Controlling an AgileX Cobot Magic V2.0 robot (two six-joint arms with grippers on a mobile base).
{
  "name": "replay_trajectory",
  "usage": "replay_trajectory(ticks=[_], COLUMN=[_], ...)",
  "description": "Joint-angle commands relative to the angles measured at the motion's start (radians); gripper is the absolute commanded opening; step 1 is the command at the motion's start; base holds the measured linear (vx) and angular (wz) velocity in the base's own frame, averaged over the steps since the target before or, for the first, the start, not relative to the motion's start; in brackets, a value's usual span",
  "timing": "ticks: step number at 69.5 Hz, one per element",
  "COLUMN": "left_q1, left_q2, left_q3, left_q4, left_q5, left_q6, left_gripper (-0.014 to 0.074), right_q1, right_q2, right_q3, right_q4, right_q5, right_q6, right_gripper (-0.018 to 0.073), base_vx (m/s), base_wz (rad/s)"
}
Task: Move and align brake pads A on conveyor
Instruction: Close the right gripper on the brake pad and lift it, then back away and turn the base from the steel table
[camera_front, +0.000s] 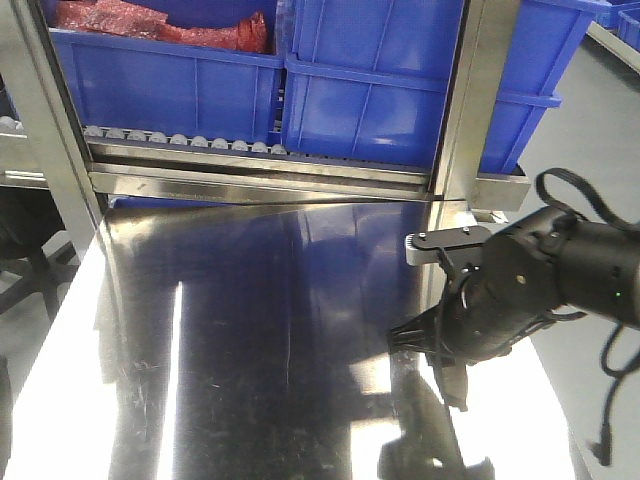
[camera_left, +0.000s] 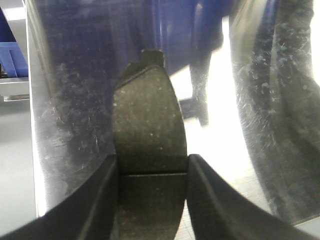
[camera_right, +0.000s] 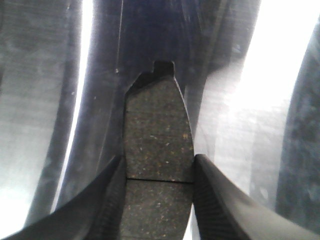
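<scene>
A: Left jaws?
B: Pinching a pad (camera_left: 149, 120) at its groove, tab end out, over the steel bench (camera_left: 65, 110).
A: Right jaws?
B: Pinching a second pad (camera_right: 157, 125) likewise, above the bench near its right edge.
A: Touching it?
B: Cannot tell.

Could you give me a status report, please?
Left gripper shut on one brake pad. Right gripper shut on second brake pad. Both over steel tabletop; conveyor behind; nothing blocking.

Glaring steel tabletop (camera_front: 250, 330); blue bins (camera_front: 380, 90) behind — roller track (camera_front: 180, 140).
</scene>
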Motion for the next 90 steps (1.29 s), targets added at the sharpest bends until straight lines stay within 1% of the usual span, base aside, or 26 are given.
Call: replay_trajectory(ticks=[1,18,39,55,70,90], left_q1=[-0.007,-0.007,-0.007,-0.007,-0.007,-0.007], left_q2=[0.002,0.002,0.002,0.002,0.002,0.002], left_q3=[-0.029,-0.029,-0.029,-0.029,-0.029,-0.029], left_q4=[-0.004,-0.004,-0.004,-0.004,-0.004,-0.004], left_q5=[-0.073,-0.073,-0.073,-0.073,-0.073,-0.073], left_q6=[-0.002,-0.002,-0.002,-0.002,-0.002,-0.002], left_gripper=[0.0174,0.0174,0.0174,0.0174,0.0174,0.0174], right_q1=[-0.003,-0.003,-0.003,-0.003,-0.003,-0.003], right_q2=[-0.108,-0.377,-0.749,-0.989,-1.092,-1.105], right_q3=[0.022,0.193,0.391,0.483,0.494,0.494], right_q4=[-0.011,-0.019,-0.072,-0.072,-0.072,-0.071], right_q5=[-0.052,-0.139,-0.144,-0.144,-0.134,-0.132], right_q6=[-0.006,-0.014,-0.030,-0.030,-0.030,-0.030], right_gripper=[0.0177,0.0177,0.0177,0.0177,0.0177,0.0177], base_vx=[0.00,0.00,0.00,0.00,0.00,0.00], base_wz=[0.00,0.00,0.00,0.00,0.00,0.00])
